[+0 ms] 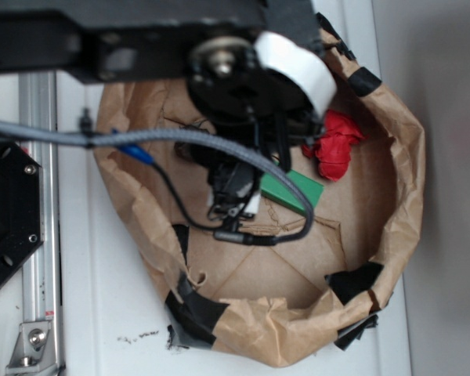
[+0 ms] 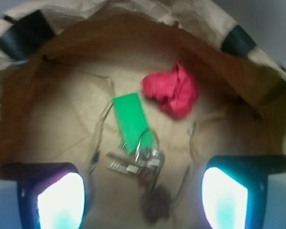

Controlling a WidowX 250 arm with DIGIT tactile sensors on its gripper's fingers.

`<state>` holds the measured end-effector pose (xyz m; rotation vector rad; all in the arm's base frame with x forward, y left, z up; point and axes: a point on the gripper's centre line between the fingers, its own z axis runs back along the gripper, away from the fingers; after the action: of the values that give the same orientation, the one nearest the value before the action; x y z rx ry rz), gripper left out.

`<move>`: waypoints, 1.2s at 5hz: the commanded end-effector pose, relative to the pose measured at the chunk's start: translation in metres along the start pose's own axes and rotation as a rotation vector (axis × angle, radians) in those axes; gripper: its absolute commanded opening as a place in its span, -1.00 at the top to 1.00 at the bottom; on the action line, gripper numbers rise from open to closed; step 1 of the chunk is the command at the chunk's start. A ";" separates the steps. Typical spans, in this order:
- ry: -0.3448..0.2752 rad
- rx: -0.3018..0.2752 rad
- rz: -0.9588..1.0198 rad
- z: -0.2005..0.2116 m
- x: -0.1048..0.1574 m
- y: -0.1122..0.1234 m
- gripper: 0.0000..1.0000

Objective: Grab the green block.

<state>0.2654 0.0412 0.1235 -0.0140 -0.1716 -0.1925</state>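
- Evidently your gripper (image 2: 143, 193) hung spread and empty, because the green block (image 2: 130, 121) lay beyond its fingertips.
- You had that block on the paper tray (image 1: 399, 188), beside the red lump (image 2: 172, 90), touching the keys (image 2: 136, 162).

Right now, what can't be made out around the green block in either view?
- Exterior: the arm covers the green block at its left end, and the keys and gripper.
- Wrist: blur smears the keys and the dark lump below; gripper fingers cut off by the bottom edge.
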 end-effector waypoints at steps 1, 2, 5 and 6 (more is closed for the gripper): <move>0.070 0.005 -0.062 -0.077 0.019 -0.022 -1.00; 0.086 -0.017 -0.063 -0.106 0.036 -0.022 -1.00; 0.112 -0.012 -0.052 -0.113 0.048 -0.031 1.00; 0.091 -0.028 0.033 -0.083 0.041 -0.030 1.00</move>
<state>0.3036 0.0062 0.0295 -0.0457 -0.0048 -0.1527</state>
